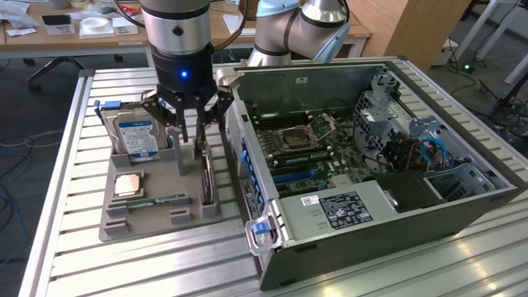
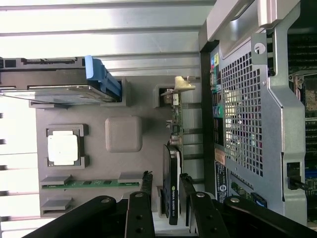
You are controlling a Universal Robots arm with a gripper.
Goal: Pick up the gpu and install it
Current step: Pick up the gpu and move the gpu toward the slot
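Note:
The gpu point(image 1: 206, 179) stands on its edge in a slot at the side of the grey holder tray point(image 1: 157, 226) nearest the case. In the wrist view the gpu point(image 2: 173, 163) shows a green board, a black cooler block and a silver bracket at its far end. My gripper point(image 1: 194, 143) hangs just above the card. Its black fingers point(image 2: 146, 193) stand on either side of the cooler block. There is a gap between the fingers and the card, so the gripper point(image 2: 166, 186) is open and holds nothing.
The tray also holds a silver hard drive point(image 1: 136, 136), a CPU point(image 1: 126, 184) and a green memory stick point(image 1: 148, 201). An open computer case point(image 1: 371, 204) lies close beside the tray at the exterior view's right, motherboard point(image 1: 305, 148) exposed. A second arm point(image 1: 297, 25) stands behind.

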